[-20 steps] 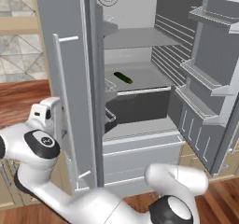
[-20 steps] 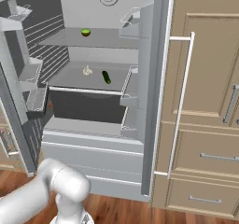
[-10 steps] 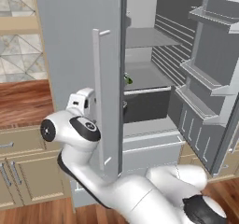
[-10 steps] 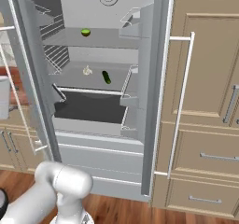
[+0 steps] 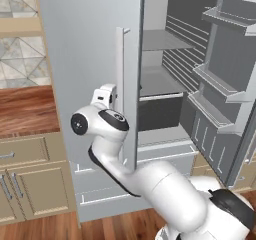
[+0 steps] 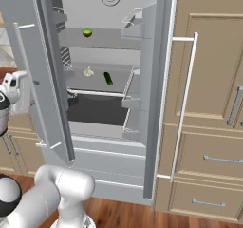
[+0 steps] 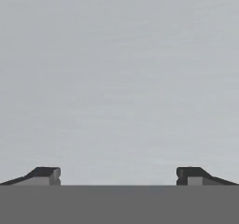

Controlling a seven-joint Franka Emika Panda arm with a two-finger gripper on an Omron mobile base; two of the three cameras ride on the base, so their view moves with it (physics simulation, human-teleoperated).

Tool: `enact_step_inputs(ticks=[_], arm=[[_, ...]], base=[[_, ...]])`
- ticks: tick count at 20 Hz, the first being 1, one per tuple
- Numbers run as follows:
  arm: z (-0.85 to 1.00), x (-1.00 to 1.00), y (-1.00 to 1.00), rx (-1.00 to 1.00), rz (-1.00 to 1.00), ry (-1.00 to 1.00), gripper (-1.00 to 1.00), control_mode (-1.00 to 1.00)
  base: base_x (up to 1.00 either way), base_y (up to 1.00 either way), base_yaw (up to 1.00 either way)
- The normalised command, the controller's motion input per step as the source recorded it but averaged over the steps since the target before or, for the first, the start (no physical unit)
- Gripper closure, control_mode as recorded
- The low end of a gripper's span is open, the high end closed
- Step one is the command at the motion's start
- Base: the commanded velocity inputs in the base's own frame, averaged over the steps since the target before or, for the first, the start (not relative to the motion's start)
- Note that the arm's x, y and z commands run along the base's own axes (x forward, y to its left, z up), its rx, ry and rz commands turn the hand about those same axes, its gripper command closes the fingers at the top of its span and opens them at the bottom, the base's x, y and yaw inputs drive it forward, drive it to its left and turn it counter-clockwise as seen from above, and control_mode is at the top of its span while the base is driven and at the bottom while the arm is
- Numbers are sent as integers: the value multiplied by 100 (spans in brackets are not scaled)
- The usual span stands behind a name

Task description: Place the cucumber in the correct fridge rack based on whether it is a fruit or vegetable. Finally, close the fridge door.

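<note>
The cucumber (image 6: 108, 78), a slender dark green rod, lies on the fridge rack (image 6: 119, 75), the lower of the two wide inner shelves, to the right of a whitish garlic bulb (image 6: 88, 71). In the left base view the half-shut left door (image 5: 90, 49) hides the cucumber; part of the fridge rack (image 5: 162, 81) shows past the door's edge. My gripper (image 5: 107, 97) is at the door's outer face, beside its vertical handle (image 5: 120, 84). In the hand view the gripper (image 7: 117, 175) is open, fingertips wide apart, nothing between them, the flat grey door close ahead.
A green lime (image 6: 87, 33) sits on the upper shelf. The right fridge door (image 5: 225, 84) stands wide open with its bins facing in. Wooden cabinets (image 6: 209, 103) flank the fridge on the right, and a wood counter (image 5: 25, 109) over drawers lies to the left.
The left fridge door has swung a good way toward shut, with my arm and open gripper following against its outer face. The cucumber, garlic and lime have not moved.
</note>
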Motion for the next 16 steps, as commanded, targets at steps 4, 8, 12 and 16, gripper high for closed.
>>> enact_step_inputs(ticks=[4, 8, 12, 16], arm=[[1, 54, -21, 2, 0, -8, -100, -100], [0, 52, -20, 2, 0, -7, -100, -100], [0, 47, -20, 2, 0, -6, -100, -100], [0, 47, -21, 3, 0, -7, -100, -100]], base=[[0, 0, 0], [0, 0, 0], [0, 0, 0], [0, 0, 0]])
